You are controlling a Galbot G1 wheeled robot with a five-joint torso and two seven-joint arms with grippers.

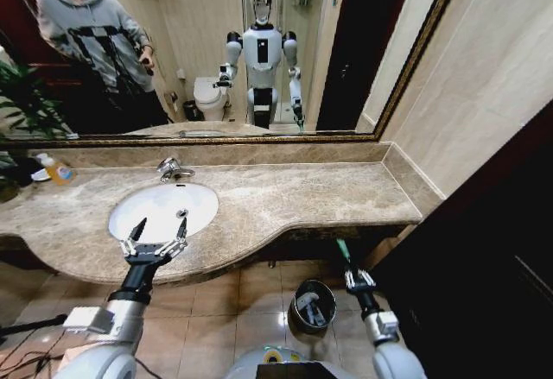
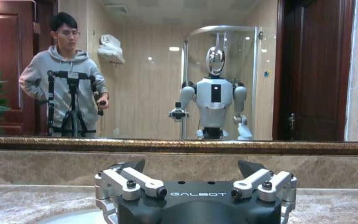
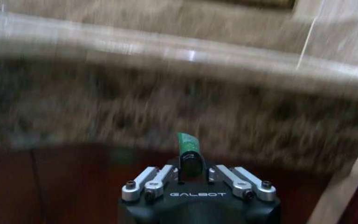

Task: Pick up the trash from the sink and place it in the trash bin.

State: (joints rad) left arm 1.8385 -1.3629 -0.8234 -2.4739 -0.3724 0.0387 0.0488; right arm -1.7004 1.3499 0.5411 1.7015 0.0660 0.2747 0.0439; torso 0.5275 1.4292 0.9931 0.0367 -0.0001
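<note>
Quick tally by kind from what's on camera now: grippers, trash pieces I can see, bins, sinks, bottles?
Grippers: 2 – left gripper open over the sink, right gripper shut on the green packet.
Trash pieces: 2 – green packet; white piece in the bin.
Trash bin: 1
Sink: 1
Bottle: 1
Total: 7
</note>
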